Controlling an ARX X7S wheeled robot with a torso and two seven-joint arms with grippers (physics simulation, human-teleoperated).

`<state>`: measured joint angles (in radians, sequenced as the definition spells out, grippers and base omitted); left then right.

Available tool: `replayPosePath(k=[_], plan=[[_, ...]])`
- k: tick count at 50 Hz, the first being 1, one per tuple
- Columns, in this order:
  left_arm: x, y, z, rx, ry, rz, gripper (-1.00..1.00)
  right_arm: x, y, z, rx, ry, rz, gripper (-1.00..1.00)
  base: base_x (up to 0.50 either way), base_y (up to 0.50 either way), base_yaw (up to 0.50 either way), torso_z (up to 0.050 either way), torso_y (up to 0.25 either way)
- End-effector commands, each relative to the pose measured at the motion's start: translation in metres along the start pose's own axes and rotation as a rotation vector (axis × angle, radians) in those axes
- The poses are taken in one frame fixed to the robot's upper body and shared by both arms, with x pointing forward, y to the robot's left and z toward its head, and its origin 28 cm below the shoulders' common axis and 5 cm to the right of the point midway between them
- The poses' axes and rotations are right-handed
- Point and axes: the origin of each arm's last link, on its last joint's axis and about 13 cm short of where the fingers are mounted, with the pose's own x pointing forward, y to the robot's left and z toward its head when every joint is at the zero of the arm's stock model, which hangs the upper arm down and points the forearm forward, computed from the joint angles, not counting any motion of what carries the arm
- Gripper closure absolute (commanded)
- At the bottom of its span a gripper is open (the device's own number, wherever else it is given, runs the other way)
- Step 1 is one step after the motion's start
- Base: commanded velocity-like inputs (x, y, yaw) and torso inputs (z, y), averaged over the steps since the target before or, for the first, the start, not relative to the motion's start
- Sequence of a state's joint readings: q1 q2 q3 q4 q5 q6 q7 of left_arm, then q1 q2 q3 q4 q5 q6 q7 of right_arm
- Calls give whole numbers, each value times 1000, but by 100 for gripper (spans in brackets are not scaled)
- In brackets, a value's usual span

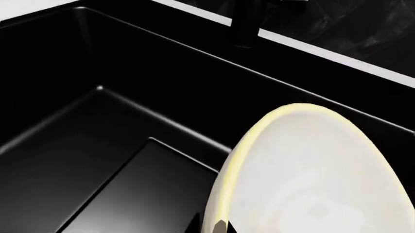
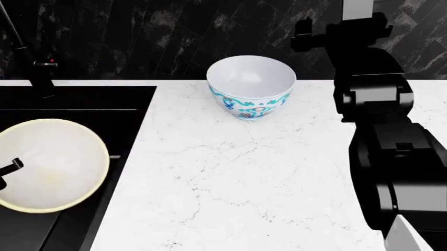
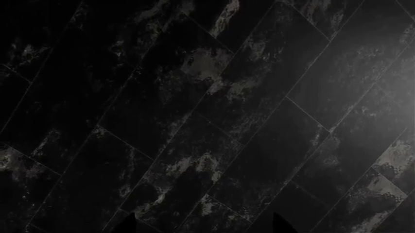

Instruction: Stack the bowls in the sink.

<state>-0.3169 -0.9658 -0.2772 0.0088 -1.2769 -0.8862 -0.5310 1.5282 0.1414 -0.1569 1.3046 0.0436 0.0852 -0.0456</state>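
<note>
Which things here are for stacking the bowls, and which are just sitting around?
For the job: cream-yellow bowl over the sink, held by the left tool; white floral bowl on the countertop; right tool, holding nothing.

Just there: faucet, dark tiled wall.

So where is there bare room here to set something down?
The marble countertop is bare in front of the patterned bowl, between the sink edge and the right arm. Inside the sink, the cream bowl fills the near part; the floor toward the faucet stays free.
</note>
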Motion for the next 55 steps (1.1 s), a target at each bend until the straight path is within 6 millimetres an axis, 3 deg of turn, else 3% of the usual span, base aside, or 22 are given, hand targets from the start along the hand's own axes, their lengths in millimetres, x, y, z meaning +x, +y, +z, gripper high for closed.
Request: replayPosePath(k=[1, 46, 55], plan=[[11, 0, -6, 16, 11, 19, 100, 0, 1, 0, -2, 1, 1, -100, 0, 0, 0, 0, 0], [31, 5, -50, 57, 119, 63, 100, -1, 2, -4, -4, 9, 1, -100, 0, 0, 0, 0, 0], [49, 16, -66, 73, 141, 69, 100, -1, 2, -5, -3, 11, 1, -100, 0, 0, 0, 0, 0]])
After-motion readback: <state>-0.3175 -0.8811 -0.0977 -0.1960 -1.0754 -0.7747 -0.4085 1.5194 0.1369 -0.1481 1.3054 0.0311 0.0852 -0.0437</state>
